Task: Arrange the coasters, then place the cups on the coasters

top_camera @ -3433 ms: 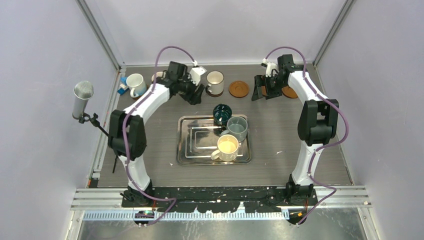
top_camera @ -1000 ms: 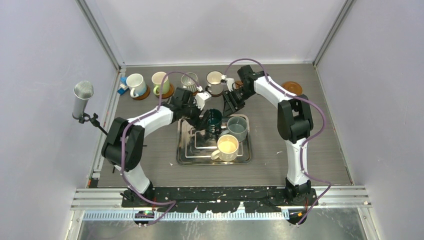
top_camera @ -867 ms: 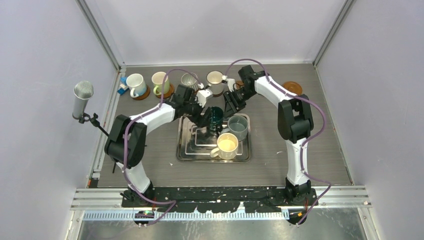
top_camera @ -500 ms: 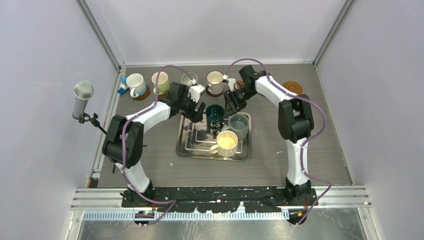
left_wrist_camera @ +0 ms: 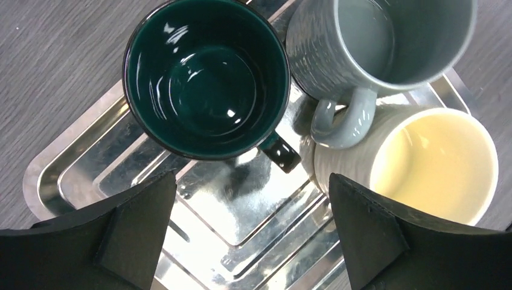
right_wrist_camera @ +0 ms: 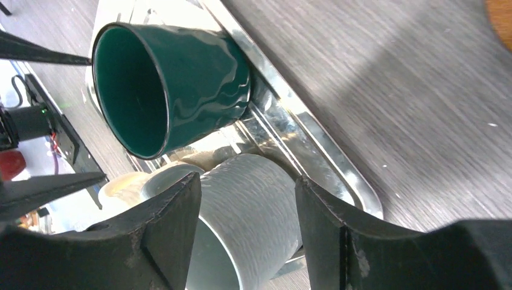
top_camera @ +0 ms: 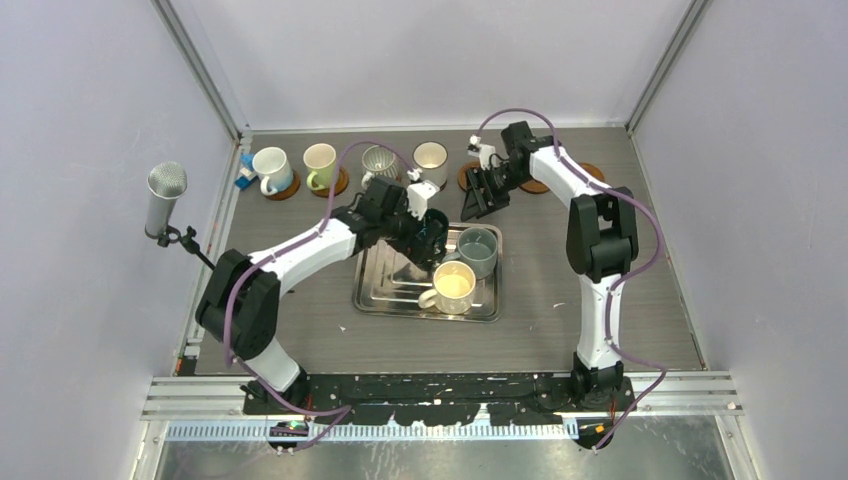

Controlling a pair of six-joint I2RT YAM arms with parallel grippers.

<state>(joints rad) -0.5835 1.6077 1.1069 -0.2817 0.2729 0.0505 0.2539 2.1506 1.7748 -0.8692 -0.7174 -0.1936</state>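
My left gripper [left_wrist_camera: 250, 181] hangs spread wide over the teal cup [left_wrist_camera: 205, 78], its handle [left_wrist_camera: 279, 151] visible only from that wrist; my right gripper [right_wrist_camera: 247, 184] gapes empty.

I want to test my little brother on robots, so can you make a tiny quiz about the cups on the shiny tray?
1. Count: how many mugs stand in the steel tray?
2. True or false: the left gripper is shut on the dark teal mug.
3. Pick one: the dark teal mug is A) empty, B) full of milk, C) holding a spoon.

Key
1. Three: the dark teal mug, the grey-blue mug and the cream mug.
2. False: it is open wide above the tray, gripping nothing.
3. A.
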